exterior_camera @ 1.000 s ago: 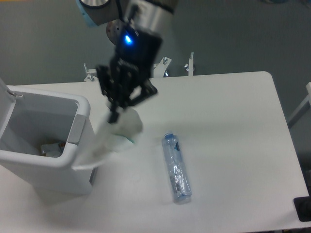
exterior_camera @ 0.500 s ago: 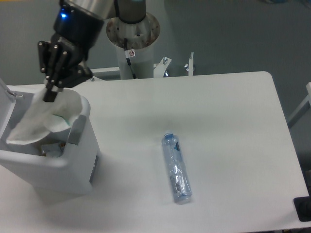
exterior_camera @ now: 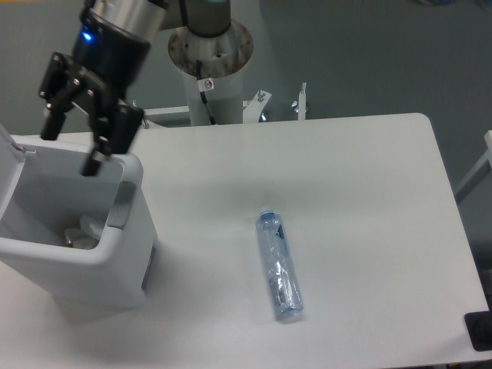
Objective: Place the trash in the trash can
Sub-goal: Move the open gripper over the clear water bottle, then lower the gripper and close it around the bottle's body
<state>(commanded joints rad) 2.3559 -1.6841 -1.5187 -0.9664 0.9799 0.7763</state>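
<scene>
Arm tilted, tool [exterior_camera: 71, 151] spread wide above trash can [exterior_camera: 77, 254]

The trash can [exterior_camera: 73, 246] stands at the lower left of the frame, a large white rectangular bin with rounded corners and a grey panel on its right rim. Its white lid is swung up at the far left edge. Down in its bottom lies pale crumpled trash [exterior_camera: 86, 231], partly hidden by the wall. The clear bluish plastic bottle [exterior_camera: 278, 267] lies on its side on the bench, lower centre of the frame, well apart from the can, crinkled, its length running roughly top to bottom.
</scene>
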